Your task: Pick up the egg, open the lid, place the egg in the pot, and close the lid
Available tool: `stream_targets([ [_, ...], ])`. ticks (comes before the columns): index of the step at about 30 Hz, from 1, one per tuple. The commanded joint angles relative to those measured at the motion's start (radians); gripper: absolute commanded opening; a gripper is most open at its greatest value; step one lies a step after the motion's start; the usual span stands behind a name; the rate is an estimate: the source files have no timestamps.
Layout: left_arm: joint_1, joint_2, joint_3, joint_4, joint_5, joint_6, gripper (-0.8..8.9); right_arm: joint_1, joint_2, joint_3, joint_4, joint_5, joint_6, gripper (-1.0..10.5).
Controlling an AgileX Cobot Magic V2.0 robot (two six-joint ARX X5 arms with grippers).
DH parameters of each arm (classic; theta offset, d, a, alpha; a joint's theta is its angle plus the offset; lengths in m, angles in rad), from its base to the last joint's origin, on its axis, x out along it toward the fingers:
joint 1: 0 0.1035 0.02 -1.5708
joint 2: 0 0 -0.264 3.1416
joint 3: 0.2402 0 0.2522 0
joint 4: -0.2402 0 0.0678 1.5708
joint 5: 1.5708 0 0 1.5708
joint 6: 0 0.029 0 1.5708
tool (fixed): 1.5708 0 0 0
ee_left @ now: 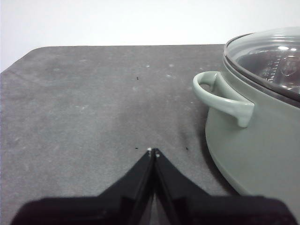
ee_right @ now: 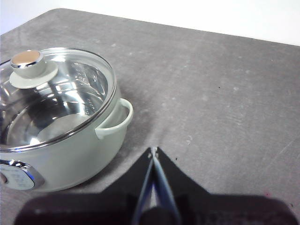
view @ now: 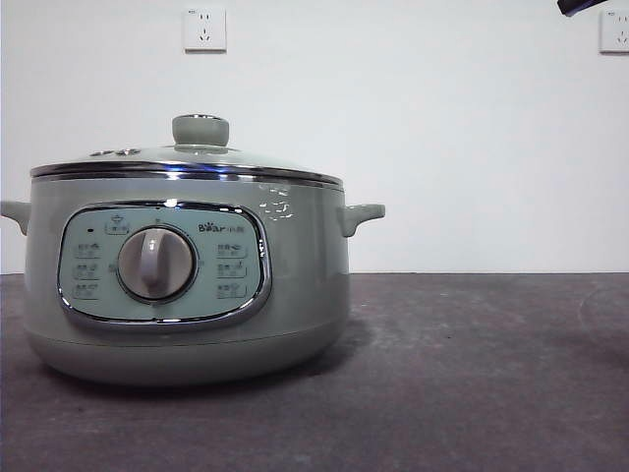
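Note:
The pale green pot [view: 187, 324] stands on the table at the left of the front view, its dial and "Bear" panel facing me. The glass lid [view: 197, 157] with its green knob [view: 200, 129] sits shut on it. The egg is out of view in every picture. My left gripper [ee_left: 153, 151] is shut and empty above bare table, a short way from the pot [ee_left: 253, 150] and its side handle [ee_left: 220, 96]. On the opposite side, my right gripper [ee_right: 153, 150] is shut and empty, close to the pot [ee_right: 70, 150]; through the lid [ee_right: 51, 103] the steel inside shows.
The dark grey tabletop [view: 472, 374] runs to a white wall with two sockets [view: 204, 29] [view: 614, 31]. A black arm tip [view: 585, 6] shows at the top right corner of the front view. The table's far edge [ee_left: 117, 46] lies beyond the left gripper.

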Motion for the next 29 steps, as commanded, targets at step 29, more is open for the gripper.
stream_targets([
  [29, 0.002, -0.003, -0.016, 0.003, -0.001, -0.01, -0.03, -0.608, -0.593, -0.622, 0.254, -0.397, -0.02, 0.0],
])
